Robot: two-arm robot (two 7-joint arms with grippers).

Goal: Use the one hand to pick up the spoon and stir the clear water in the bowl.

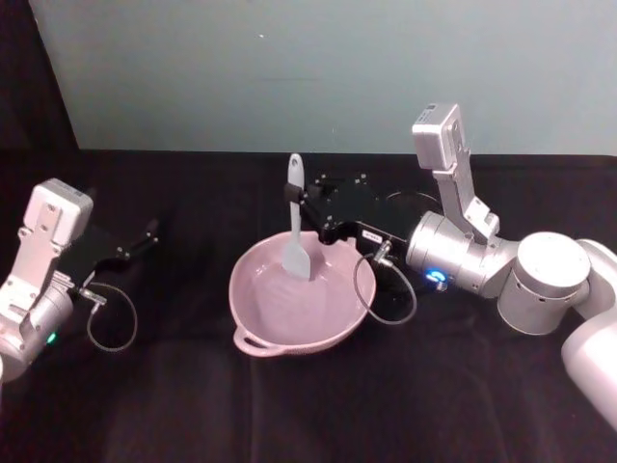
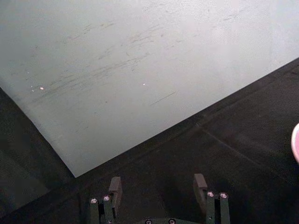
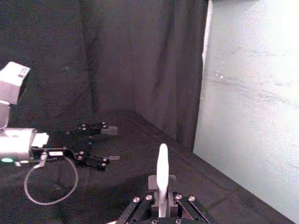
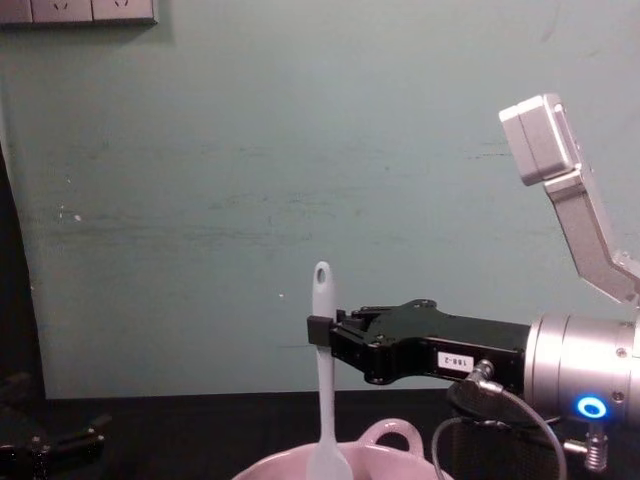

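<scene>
Idling at far left, the left gripper rests with fingers spread. At centre, the spoon stands upright, head inside the pink bowl, handle pinched by the right gripper. Wide strokes could strike the wavy rim and tip or spill it; bare black cloth lies all round.

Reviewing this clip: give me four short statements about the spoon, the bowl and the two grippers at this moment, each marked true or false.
1. The right gripper is shut on the spoon handle. True.
2. The spoon lies flat on the table. False: it stands upright, head down in the bowl.
3. The left gripper holds the bowl's loop handle. False: it is open, holds nothing, and sits off to the bowl's left.
4. The spoon's holed end points up. True.
</scene>
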